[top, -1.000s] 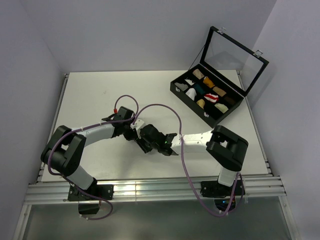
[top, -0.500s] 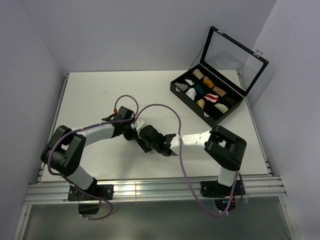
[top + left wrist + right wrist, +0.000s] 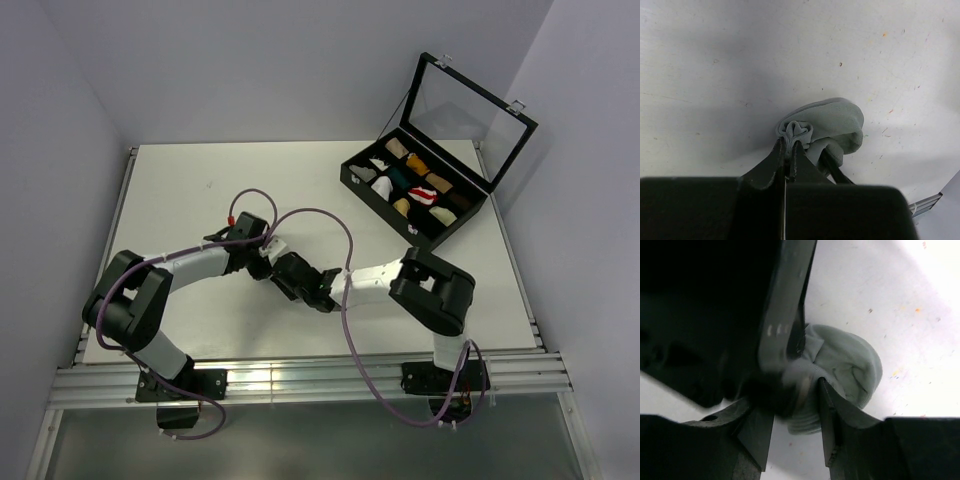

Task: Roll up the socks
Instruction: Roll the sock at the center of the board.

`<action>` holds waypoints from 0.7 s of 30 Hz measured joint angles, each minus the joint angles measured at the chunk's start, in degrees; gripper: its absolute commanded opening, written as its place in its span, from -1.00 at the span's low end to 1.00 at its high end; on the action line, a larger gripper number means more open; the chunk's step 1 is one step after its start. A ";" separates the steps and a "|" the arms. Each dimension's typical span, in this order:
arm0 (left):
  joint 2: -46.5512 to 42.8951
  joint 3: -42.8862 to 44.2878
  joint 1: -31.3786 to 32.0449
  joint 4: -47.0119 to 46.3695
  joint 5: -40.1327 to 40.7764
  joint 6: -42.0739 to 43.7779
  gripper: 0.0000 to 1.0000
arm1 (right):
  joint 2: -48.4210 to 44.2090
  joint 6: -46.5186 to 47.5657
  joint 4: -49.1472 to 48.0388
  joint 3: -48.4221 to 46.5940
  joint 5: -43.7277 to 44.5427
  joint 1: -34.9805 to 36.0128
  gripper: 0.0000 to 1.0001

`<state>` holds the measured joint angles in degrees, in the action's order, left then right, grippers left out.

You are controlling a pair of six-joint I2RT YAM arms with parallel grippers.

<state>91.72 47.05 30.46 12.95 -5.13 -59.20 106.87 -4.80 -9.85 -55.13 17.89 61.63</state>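
1. Overhead, we see the left arm (image 3: 200, 265) and right arm (image 3: 375, 280) meeting low over the tabletop (image 3: 180, 190), near its front middle.
2. Left wrist: we find the left jaws pinched tight on the bunched end of the grey sock (image 3: 837, 120), which lies on the tabletop.
3. Right wrist: the right jaws, half-closed, straddle its rolled end.

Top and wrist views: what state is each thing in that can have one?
grey sock, partly rolled, bunched at one end
left gripper, shut on the grey sock's bunched end
right gripper, jaws apart astride the sock, grip unclear
case lid, raised open
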 measured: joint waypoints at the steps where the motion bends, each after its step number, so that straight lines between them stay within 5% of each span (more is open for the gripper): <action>1: 0.00 0.02 0.00 0.02 0.09 0.04 -0.99 | 0.46 0.24 0.09 -0.52 0.63 0.00 -0.31; 3: 0.00 0.17 -0.15 -0.17 0.61 0.02 -0.99 | 1.31 0.48 0.15 -1.38 1.60 0.00 -0.69; 6: 0.00 0.35 -0.33 -0.46 1.16 0.07 -0.90 | 1.40 0.59 0.20 -1.73 1.53 -0.17 -1.00; 14: -0.94 0.44 -0.44 0.59 3.06 0.35 -0.05 | -1.03 -1.92 3.19 -1.73 -15.91 -6.45 -1.00; 21: -8.81 -2.14 -0.83 0.63 5.51 -0.50 0.24 | 0.22 -8.35 10.56 -4.72 -41.03 -16.55 -1.00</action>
<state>82.91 44.91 29.63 13.58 0.38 -59.70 107.09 -13.15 0.71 -59.86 -23.14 45.08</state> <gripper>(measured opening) 0.600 0.096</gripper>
